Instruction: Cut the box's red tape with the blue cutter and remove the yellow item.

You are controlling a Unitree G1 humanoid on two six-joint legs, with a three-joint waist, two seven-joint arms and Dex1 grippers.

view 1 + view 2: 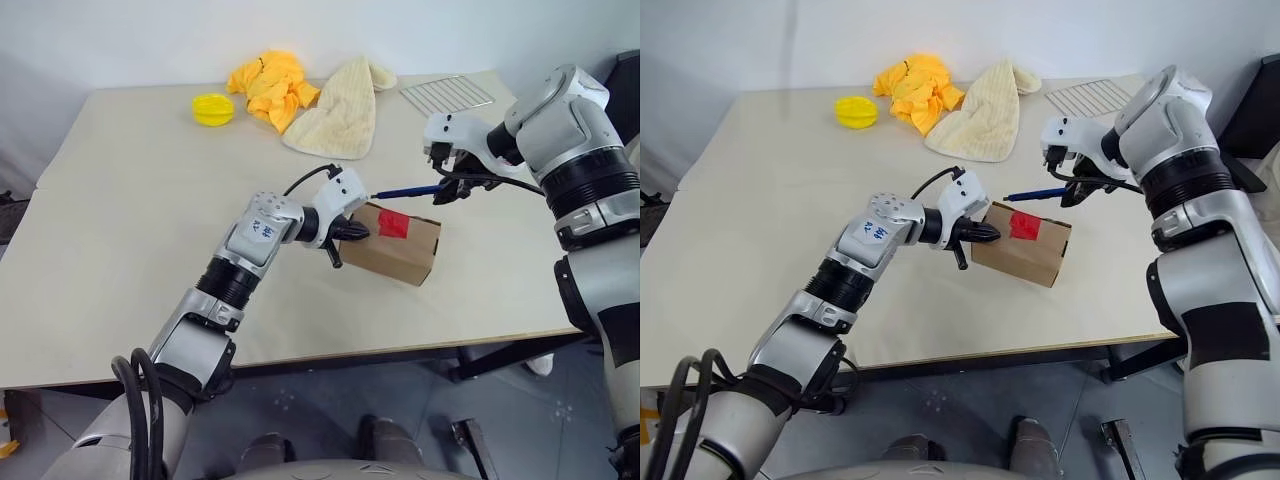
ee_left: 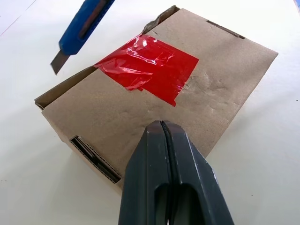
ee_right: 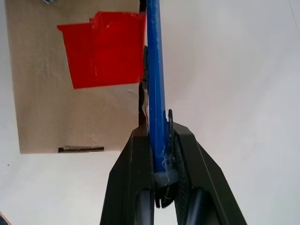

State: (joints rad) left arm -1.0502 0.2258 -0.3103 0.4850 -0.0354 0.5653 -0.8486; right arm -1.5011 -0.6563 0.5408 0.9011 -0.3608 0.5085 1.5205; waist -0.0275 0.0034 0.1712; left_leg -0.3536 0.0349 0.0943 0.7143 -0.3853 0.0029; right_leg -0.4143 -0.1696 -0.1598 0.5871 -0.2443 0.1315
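Observation:
The brown box (image 1: pixel 400 255) lies near the table's front right with the red tape (image 1: pixel 393 224) on its top, wrinkled. My left gripper (image 1: pixel 347 232) is shut and empty, its tips (image 2: pixel 161 129) at the box's left end. My right gripper (image 1: pixel 447 189) is shut on the blue cutter (image 1: pixel 405 191), which points left above the box's far edge. The cutter's blade (image 2: pixel 58 62) hangs just off the box, beside the tape (image 3: pixel 105 49). The yellow item is in view.
At the back of the table (image 1: pixel 150 220) are a round yellow dish (image 1: pixel 213 108), a yellow-orange cloth (image 1: pixel 272 85), a cream towel (image 1: pixel 340 110) and a wire rack (image 1: pixel 447 93). The table's front edge runs close below the box.

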